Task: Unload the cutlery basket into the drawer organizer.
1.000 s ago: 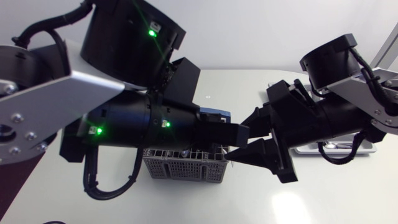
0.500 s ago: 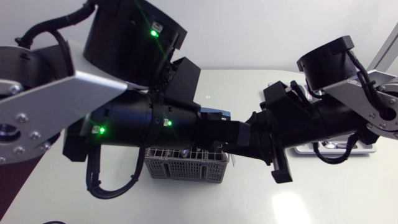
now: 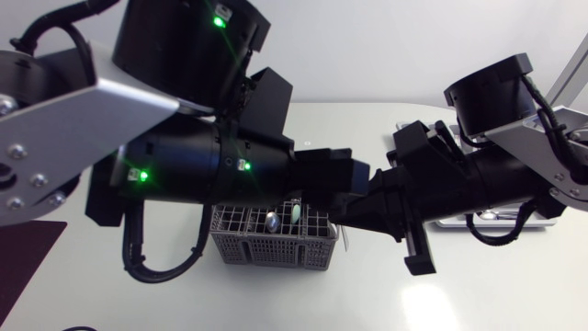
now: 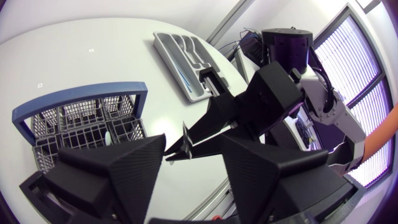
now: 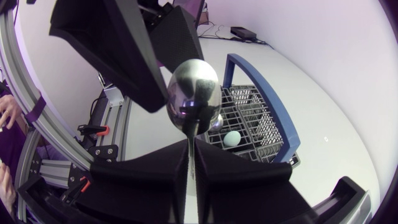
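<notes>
A metal spoon stands bowl-up between the fingers of my right gripper, which is shut on its handle. My left gripper is open, its broad fingers standing apart on either side of the spoon's bowl. Both grippers meet above the right end of the grey cutlery basket with its blue handle. A metal utensil and a pale green one still stand in the basket. The grey drawer organizer holds some cutlery and lies to the right of the basket, largely hidden under my right arm in the head view.
Both arms crowd the middle of the table and hide much of it. The white tabletop shows in front of my right arm. A dark mat lies at the front left.
My right gripper closed in from the right and shut on the spoon. My left gripper then opened and let go of it, lifting a little and uncovering the utensils in the basket.
</notes>
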Tool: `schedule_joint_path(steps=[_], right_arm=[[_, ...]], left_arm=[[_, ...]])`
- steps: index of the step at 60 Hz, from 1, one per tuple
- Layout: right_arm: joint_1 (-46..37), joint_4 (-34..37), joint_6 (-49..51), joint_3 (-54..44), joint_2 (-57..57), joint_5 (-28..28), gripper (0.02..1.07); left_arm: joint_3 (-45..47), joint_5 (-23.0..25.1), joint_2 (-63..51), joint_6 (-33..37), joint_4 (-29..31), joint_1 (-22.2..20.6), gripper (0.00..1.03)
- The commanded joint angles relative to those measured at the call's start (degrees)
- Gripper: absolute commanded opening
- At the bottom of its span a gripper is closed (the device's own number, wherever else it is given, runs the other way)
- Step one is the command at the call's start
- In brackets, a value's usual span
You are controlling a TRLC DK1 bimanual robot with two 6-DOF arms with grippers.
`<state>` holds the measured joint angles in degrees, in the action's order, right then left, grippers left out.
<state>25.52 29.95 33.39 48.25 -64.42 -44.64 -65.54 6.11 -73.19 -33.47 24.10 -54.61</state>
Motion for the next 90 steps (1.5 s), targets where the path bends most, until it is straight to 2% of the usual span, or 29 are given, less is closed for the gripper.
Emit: schedule_joint_path(steps=[1,13,25,34,50,58,71,90], right_arm=[[0.1,0.2,-1.4,-2.1,1.3,0.4,0.07],[-1.7,1.3,-1.0,-3.2,3.5,2.5,0.07],[-11.2,4.0,3.6,-3.3,6.0,4.0,0.07],[-20.2,6.7,10.7,-2.8,5.4,3.9,0.07],[-33.1,13.5,25.6,-0.8,2.5,1.2,0.07],[-41.5,17.4,35.5,1.7,-2.8,-1.3,0.07],[-52.8,21.7,50.2,7.1,-12.7,-1.8,0.07],[-63.3,20.8,67.5,16.5,-25.9,1.8,0.07]], left_arm=[[-3.2,0.0,0.3,-1.9,0.8,1.3,0.99],[-7.0,0.0,1.3,-3.7,5.0,6.0,0.99],[-10.8,0.0,0.9,-3.8,16.1,9.4,0.99],[-9.8,0.0,0.9,-3.1,21.3,10.9,0.99],[-6.6,0.0,1.6,-2.5,24.3,12.9,0.99],[-4.7,-0.7,1.6,-2.0,24.9,13.1,0.99],[-2.6,-1.4,1.6,-1.2,25.2,14.3,0.99],[-0.4,-1.7,1.6,-0.8,25.3,14.8,0.99]])
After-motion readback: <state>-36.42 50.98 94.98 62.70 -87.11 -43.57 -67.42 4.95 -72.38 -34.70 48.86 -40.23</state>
